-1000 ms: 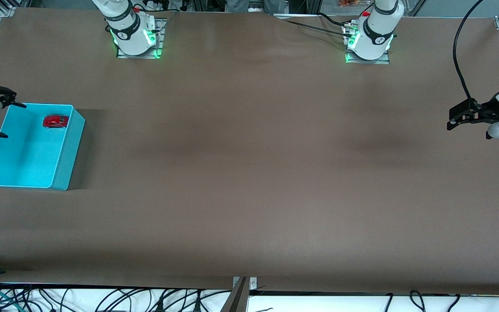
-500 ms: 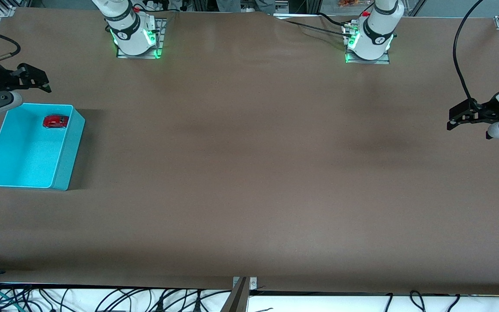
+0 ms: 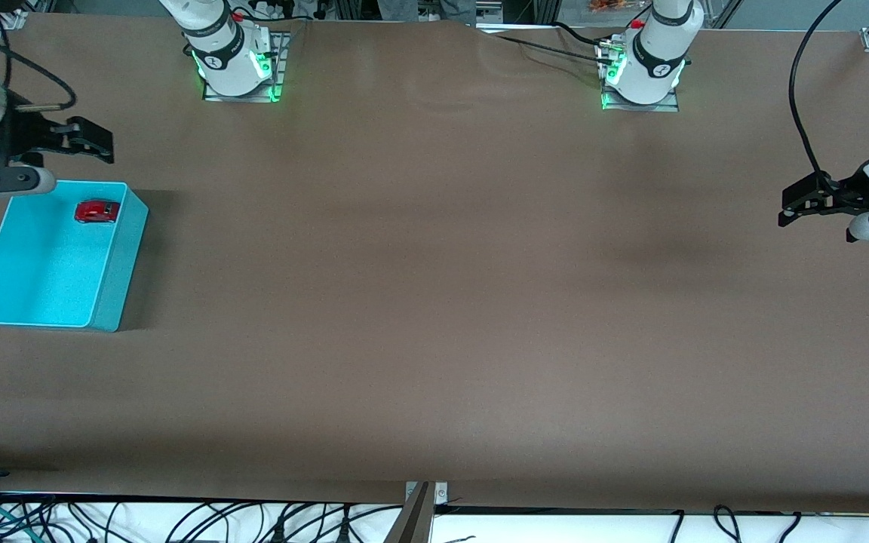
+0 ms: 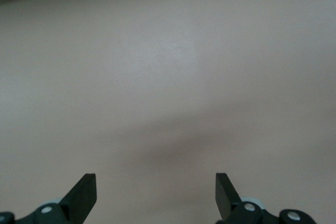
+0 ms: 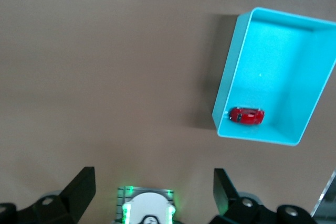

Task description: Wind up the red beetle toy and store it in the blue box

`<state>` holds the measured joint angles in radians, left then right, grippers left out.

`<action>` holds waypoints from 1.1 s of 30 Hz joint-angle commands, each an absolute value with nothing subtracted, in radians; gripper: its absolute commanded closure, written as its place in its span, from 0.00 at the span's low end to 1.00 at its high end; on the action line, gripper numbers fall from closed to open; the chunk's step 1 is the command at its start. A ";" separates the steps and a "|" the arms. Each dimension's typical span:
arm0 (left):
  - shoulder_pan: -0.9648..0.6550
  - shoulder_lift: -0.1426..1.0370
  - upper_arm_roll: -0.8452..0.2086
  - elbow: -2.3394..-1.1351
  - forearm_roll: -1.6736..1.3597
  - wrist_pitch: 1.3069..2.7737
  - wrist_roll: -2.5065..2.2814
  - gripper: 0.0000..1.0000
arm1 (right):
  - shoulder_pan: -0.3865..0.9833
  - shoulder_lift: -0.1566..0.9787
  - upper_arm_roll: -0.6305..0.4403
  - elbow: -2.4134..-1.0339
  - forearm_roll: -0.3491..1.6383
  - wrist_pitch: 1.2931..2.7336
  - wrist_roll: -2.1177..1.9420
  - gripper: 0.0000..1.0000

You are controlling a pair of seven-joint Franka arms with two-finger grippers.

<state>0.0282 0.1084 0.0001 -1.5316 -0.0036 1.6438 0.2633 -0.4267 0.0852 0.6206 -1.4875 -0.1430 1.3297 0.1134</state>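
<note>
The toy (image 3: 97,211) sits inside the box (image 3: 114,283), on its floor, tucked into the corner toward the robots' bases and against the wall that faces the middle of the table. In the right wrist view the toy (image 5: 246,115) shows as a small red shape right up against the box's (image 5: 226,85) short wall, lying flat on its wheels as far as one can tell. The box stands at the right arm's end of the table, open top up, with nothing else in it.

The right gripper (image 3: 91,142) is up in the air over bare table just beside the box's edge toward the bases, jaws wide apart and holding nothing. From its own wrist camera the two fingers (image 5: 84,187) frame bare brown table and the right arm's base (image 5: 148,208), and the toy lies well off to one side of the gap, not between the jaws and not touching them.

Over at the other end, the left gripper (image 3: 795,205) waits above the table near its edge, well apart from the box and the toy. Its jaws stand open too; the left wrist view shows both fingers (image 4: 84,195) spread with only plain tabletop between them.
</note>
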 commanded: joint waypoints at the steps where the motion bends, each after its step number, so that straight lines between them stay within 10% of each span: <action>1: 0.029 0.124 -0.003 -1.494 0.012 1.615 0.275 0.00 | -0.264 0.035 0.413 -1.535 -0.124 1.338 0.135 0.00; 9: 0.032 0.124 -0.003 -1.494 0.012 1.615 0.276 0.00 | -0.064 0.034 0.077 -1.554 -0.035 1.362 0.114 0.00; 33: 0.031 0.124 -0.003 -1.494 0.012 1.615 0.276 0.00 | -0.072 0.044 0.075 -1.543 -0.012 1.374 0.114 0.00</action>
<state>0.0282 0.1084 0.0001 -1.5316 -0.0036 1.6433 0.2633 -0.0829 0.0576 0.0898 -1.5305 -0.0295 1.3662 0.1125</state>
